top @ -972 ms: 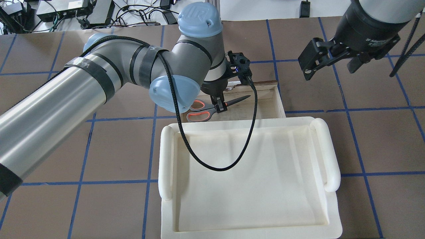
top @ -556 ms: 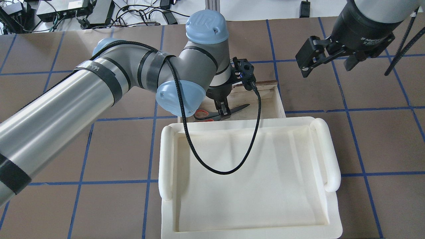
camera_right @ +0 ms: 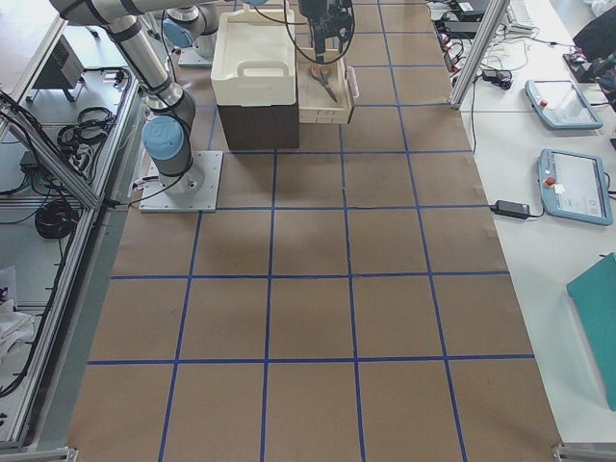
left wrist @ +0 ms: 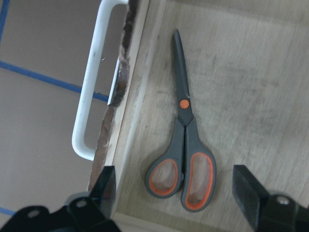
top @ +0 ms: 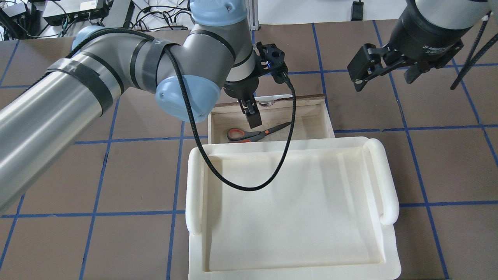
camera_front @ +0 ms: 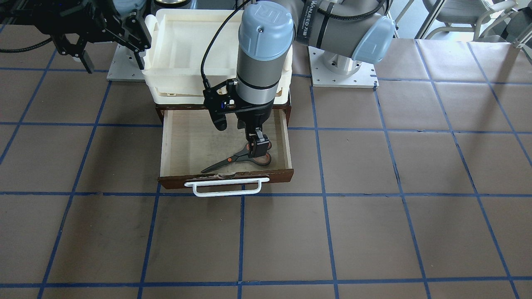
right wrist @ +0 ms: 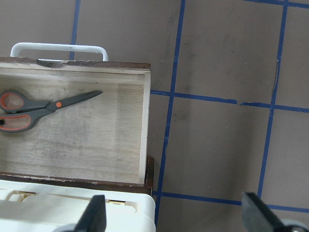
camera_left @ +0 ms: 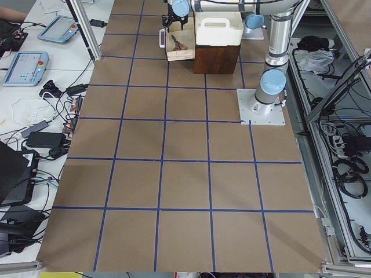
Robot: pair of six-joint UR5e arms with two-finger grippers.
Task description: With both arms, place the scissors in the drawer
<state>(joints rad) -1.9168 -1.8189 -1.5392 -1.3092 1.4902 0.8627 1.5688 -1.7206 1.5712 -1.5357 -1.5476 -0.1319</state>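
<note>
The scissors (camera_front: 239, 158) lie flat on the pale floor of the open drawer (camera_front: 187, 141), blades pointing toward its white bar handle (camera_front: 226, 185). My left gripper (camera_front: 259, 145) hangs just above the scissors' handles, open and empty. In the left wrist view its fingers (left wrist: 107, 186) stand wide apart over the scissors (left wrist: 183, 145). From overhead the scissors (top: 253, 134) lie below the left gripper (top: 252, 116). My right gripper (top: 385, 76) is open and empty, in the air to the right of the drawer (top: 327, 116). The right wrist view shows the scissors (right wrist: 43, 108) inside the drawer (right wrist: 96, 150).
A cream-white plastic tray (top: 389, 182) sits on top of the drawer cabinet, behind the pulled-out drawer. A black cable (top: 249, 186) from the left wrist loops over the tray. The table is brown with blue grid lines.
My left gripper lowered the scissors into the drawer, let go of them and rose a little. The scissors now lie free on the drawer floor. The right arm barely moved.
</note>
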